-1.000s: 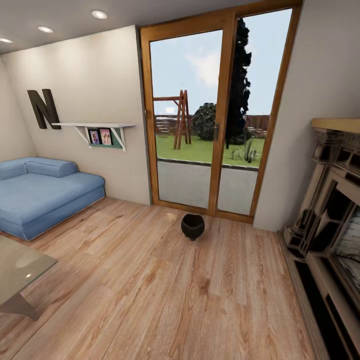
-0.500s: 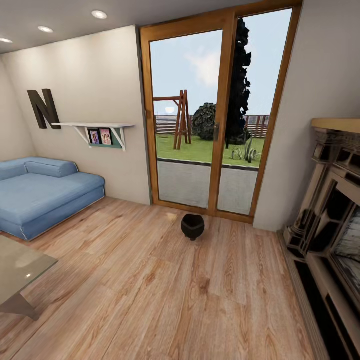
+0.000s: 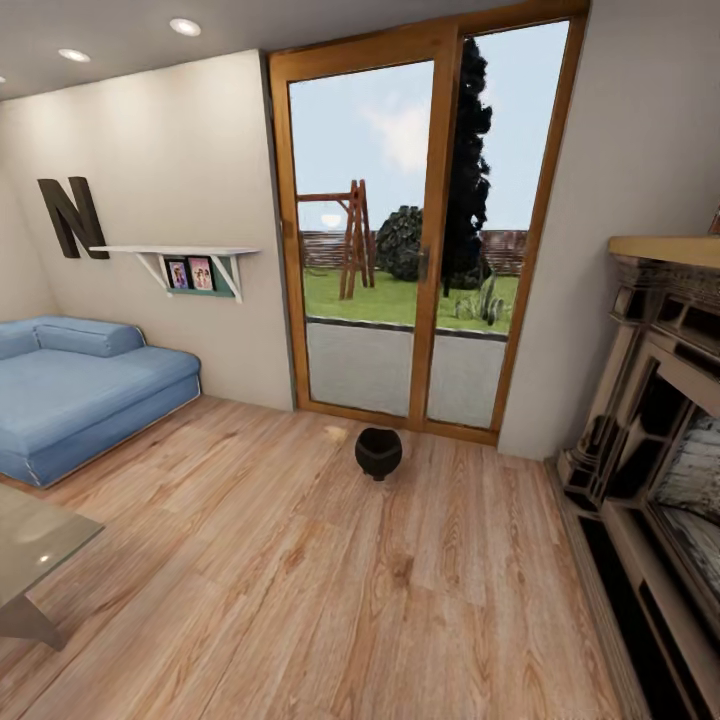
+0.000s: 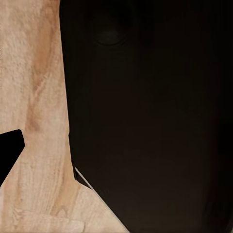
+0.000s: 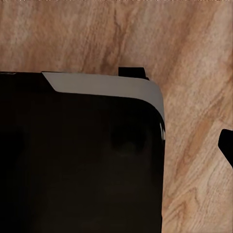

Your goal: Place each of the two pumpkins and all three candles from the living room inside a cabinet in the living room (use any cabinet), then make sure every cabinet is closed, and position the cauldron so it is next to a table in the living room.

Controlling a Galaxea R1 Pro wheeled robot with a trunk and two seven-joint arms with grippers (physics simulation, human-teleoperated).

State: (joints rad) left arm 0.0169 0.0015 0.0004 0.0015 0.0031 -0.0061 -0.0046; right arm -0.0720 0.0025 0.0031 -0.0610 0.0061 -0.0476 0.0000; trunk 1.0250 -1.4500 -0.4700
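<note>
The wooden plank floor (image 3: 330,590) spans the whole near and middle area of the head view. At the far side, a tall glazed door (image 3: 425,230) in an orange-brown wooden frame shows a lawn, a swing frame and dark trees outside. A pale wall (image 3: 170,200) extends to the left of the door; it carries a large dark letter N (image 3: 68,215) and a white bracket shelf (image 3: 175,252) with two small framed pictures below its top board. A blue sofa (image 3: 85,390) stands against that wall at the far left. An ornate carved fireplace (image 3: 655,450) with a tan mantel top occupies the right edge.

At the near left, one corner of the table (image 3: 30,535) is in view: a pale glassy top on a slanted grey leg.

The cauldron (image 3: 379,452), a small round black pot, stands on the floor just in front of the door, well apart from the table. Just beside it, to its far left, lies a small tan item (image 3: 336,433), too small to identify.

Each wrist view shows floor planks beside a large dark body of the robot, with a small black part at the picture edge. The opening of the left hand and of the right hand cannot be determined, nor can any load be confirmed.
</note>
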